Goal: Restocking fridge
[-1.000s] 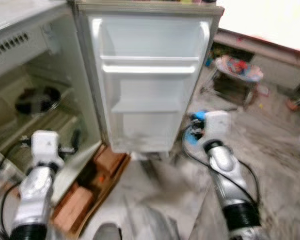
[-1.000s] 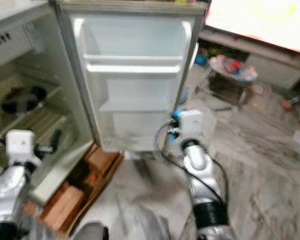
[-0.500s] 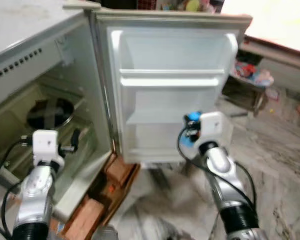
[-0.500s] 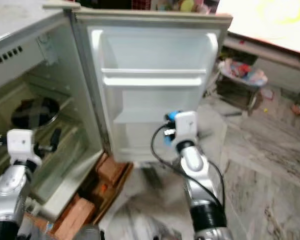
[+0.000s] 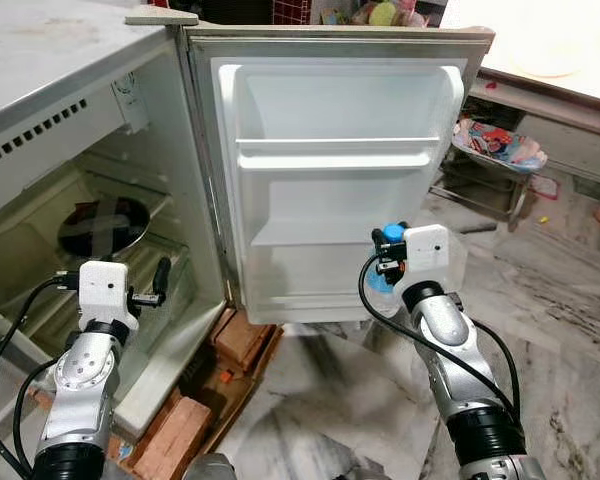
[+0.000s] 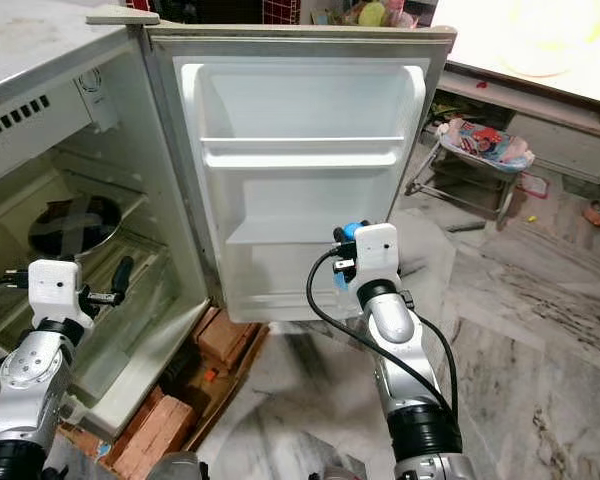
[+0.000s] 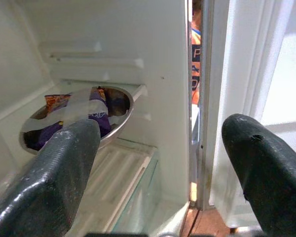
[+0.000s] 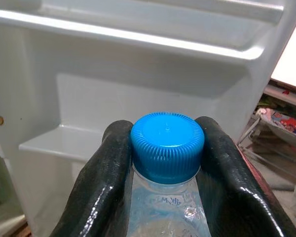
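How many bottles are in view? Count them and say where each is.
1. The bottle, blue-capped, is gripped at the neck by the right hand, in front of the open fridge door. More may be hidden inside the fridge.

Bright, even daylight; sharp frames, slight glare upper right.

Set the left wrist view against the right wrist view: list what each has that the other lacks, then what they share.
Left wrist view alone: the left pincer open, aimed into the fridge compartment, where a metal bowl holding snack packets sits on a shelf.

Right wrist view alone: the right pincer shut on a clear bottle just below its blue cap, facing the bare door shelves.

Both: the white inner side of the open fridge door.
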`<state>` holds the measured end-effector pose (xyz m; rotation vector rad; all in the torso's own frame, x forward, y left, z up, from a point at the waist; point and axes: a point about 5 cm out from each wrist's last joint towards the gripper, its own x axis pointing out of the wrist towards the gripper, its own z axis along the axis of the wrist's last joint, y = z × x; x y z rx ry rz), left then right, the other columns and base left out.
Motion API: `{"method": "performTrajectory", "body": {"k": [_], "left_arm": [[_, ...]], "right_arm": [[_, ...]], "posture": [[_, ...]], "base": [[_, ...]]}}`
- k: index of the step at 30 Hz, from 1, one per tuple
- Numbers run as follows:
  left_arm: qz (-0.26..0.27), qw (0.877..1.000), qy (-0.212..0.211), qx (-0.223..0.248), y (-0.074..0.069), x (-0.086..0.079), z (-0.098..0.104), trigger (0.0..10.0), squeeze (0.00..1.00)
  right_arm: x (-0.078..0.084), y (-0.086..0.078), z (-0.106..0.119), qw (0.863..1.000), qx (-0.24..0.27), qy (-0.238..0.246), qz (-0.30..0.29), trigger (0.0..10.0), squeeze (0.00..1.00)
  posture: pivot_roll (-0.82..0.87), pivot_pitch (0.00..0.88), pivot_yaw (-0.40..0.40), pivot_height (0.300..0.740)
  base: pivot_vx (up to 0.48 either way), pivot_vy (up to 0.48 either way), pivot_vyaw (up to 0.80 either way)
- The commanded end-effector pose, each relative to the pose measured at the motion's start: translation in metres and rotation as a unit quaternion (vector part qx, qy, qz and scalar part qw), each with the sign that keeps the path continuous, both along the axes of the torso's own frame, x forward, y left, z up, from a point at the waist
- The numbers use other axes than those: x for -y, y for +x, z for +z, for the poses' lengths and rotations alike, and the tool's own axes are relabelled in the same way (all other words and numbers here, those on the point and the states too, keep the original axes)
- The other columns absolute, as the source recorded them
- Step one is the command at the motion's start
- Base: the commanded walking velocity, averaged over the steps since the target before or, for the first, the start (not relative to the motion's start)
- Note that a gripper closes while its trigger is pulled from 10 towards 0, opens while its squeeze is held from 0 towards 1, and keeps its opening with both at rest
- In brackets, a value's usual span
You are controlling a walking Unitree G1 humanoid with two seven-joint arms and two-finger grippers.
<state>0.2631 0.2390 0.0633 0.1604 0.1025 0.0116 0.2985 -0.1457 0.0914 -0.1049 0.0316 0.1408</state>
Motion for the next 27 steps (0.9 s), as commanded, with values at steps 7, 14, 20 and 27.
{"method": "performTrajectory", "body": {"k": [7,14,20,27], "left_arm": [[-0.023,1.0,0.008,0.017,0.0094,0.0045,0.0084,10.0,0.0],[-0.026,1.0,0.008,0.014,0.0077,0.0075,0.0067,10.0,0.0],[-0.022,1.0,0.003,0.014,0.0059,0.0054,0.0061,10.0,0.0],[-0.013,1.0,-0.005,0.015,0.0058,0.0036,0.0055,10.0,0.0]], "right_arm": [[0.0022,0.0022,0.0072,1.0,0.02,0.007,-0.013,10.0,0.0],[0.0017,0.003,0.0066,1.0,0.02,0.008,-0.011,10.0,0.0],[0.0007,0.0036,0.006,1.0,0.019,0.007,-0.008,10.0,0.0],[0.0015,0.0033,0.006,1.0,0.018,0.006,-0.006,10.0,0.0]], "posture": [[0.11,0.0,-0.025,0.74],[0.12,0.0,-0.027,0.74],[0.12,0.0,-0.033,0.74],[0.11,0.0,-0.037,0.74]], "base": [[0.215,-0.139,0.0],[0.313,-0.242,0.0],[0.307,-0.201,0.0],[0.04,0.0,0.0]]}}
